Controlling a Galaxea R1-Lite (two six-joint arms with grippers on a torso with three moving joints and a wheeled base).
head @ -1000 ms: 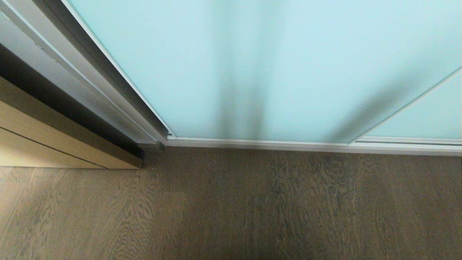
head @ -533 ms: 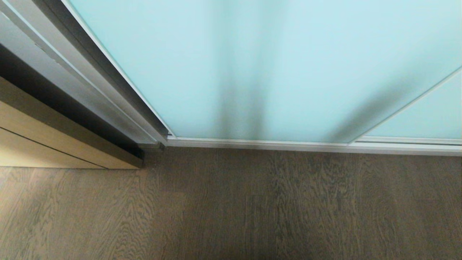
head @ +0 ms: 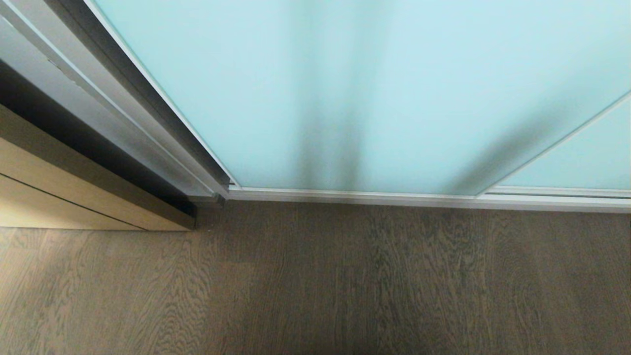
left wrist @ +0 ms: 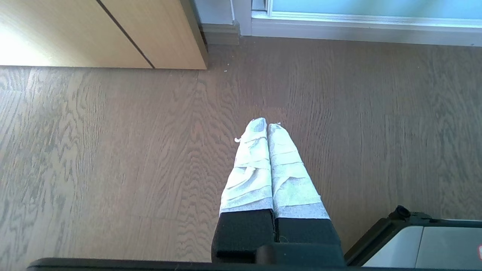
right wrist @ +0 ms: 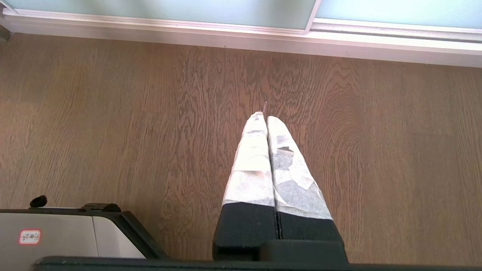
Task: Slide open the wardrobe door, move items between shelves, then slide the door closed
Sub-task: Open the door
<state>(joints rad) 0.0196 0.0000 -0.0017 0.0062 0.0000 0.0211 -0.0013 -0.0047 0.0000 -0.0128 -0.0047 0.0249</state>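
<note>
The sliding wardrobe door (head: 355, 88), a frosted pale blue-green glass panel in a thin silver frame, fills the upper head view and stands closed down to its floor track. A second glass panel (head: 586, 158) overlaps it at the right. The items and the shelves are hidden behind the glass. Neither arm shows in the head view. My left gripper (left wrist: 267, 124) hangs over the wood floor, shut and empty, its fingers wrapped in white tape. My right gripper (right wrist: 263, 116) hangs the same way, shut with nothing in it, short of the door's bottom rail (right wrist: 241, 34).
A tan wood-grain door (head: 59, 197) stands at the left beside the wardrobe's grey side frame (head: 123, 108). Grey-brown wood-grain floor (head: 345, 286) stretches in front. Corners of my base (left wrist: 421, 241) (right wrist: 60, 233) show in both wrist views.
</note>
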